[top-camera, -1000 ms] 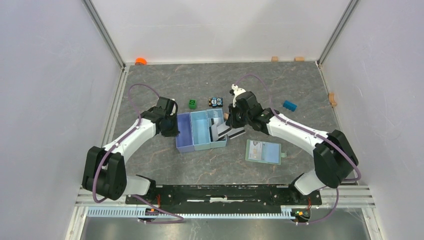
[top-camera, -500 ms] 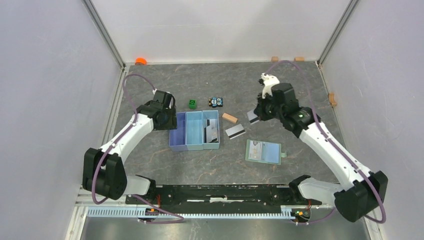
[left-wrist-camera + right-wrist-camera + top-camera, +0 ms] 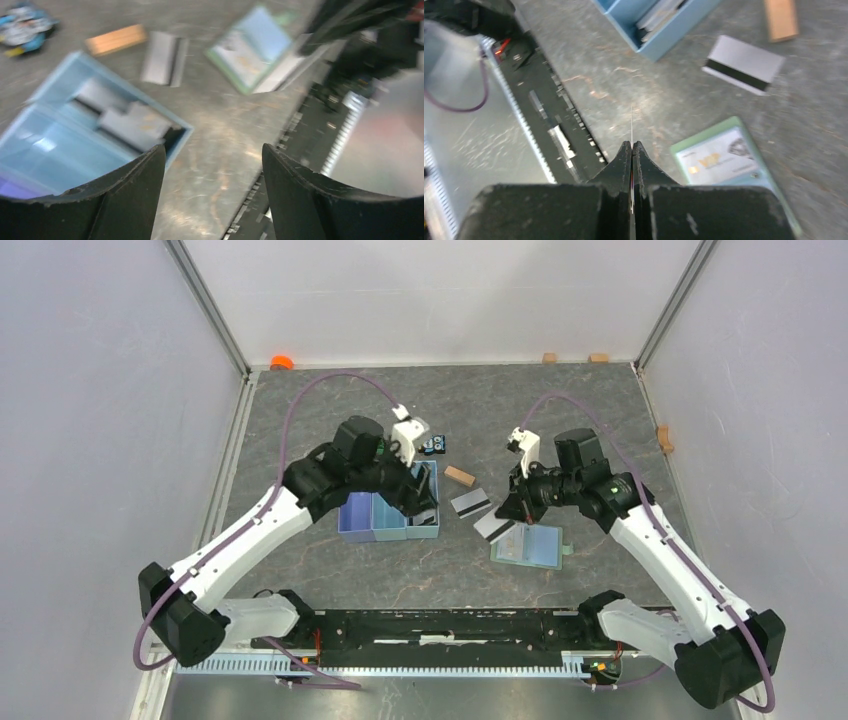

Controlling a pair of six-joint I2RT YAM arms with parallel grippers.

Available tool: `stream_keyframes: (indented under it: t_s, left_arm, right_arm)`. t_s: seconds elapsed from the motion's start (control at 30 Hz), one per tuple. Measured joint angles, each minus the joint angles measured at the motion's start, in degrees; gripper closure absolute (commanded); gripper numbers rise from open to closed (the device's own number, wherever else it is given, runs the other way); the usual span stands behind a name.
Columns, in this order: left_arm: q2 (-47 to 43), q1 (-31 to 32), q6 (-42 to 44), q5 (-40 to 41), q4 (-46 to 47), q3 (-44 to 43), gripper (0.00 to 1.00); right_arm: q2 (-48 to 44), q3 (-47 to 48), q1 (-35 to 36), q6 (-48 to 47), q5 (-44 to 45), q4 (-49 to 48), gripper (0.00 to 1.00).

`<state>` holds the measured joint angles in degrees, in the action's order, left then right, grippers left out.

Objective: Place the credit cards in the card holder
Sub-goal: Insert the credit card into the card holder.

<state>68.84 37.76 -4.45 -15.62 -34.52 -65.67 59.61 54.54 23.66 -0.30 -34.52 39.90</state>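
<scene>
The card holder [image 3: 535, 548] lies open on the desk [image 3: 400, 575]. At its left edge, the right fingers [image 3: 632, 150] pinch a card [image 3: 492, 527]. A second card [image 3: 470, 503] lies beyond. The left fingers [image 3: 410, 495] hang open over the tray [image 3: 372, 522], which holds more cards [image 3: 132, 122].

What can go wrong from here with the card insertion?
1. The right gripper pinches the thin pale credit card by one edge only, so it may pivot or slip when pressed into a slot.
2. The open sage-green card holder lies loose, with nothing pinning it, so a push may slide it.
</scene>
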Motion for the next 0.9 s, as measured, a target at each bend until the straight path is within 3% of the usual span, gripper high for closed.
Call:
stream_keyframes:
  t_s: [0.1, 0.17, 0.47, 0.63, 0.77, 0.83, 0.9]
  left_arm:
    - [0.59, 3.52, 0.00, -12.09, 3.91, 1.62, 0.22]
    - [1.64, 4.72, 0.00, -16.61, 5.25, 2.21, 0.28]
    - [8.35, 10.47, 0.94, -24.17, 5.90, 2.86, 0.33]
    - [11.45, 12.81, 0.87, -26.27, 7.32, 2.86, 0.55]
    - [13.73, 14.47, 0.70, -26.99, 8.55, 2.86, 0.66]
    - [14.03, 14.84, 0.28, -27.21, 9.70, 3.04, 0.78]
    - [14.03, 14.88, -0.55, -28.04, 11.39, 3.43, 0.95]
  right_arm:
    - [0.00, -1.97, 0.11, 0.00, -7.52, -0.39, 1.00]
    - [0.00, -3.30, 0.15, 0.48, -11.89, -1.36, 1.00]
    - [0.00, -6.08, 0.59, 3.06, -21.88, -5.73, 1.00]
    - [-0.44, -7.48, 1.11, 5.16, -23.85, -8.87, 1.00]
    - [-0.74, -8.39, 1.36, 6.05, -24.11, -9.62, 1.00]
    - [-0.87, -8.72, 1.38, 6.23, -24.15, -9.62, 1.00]
    - [-1.03, -9.03, 1.38, 6.36, -24.17, -9.66, 0.88]
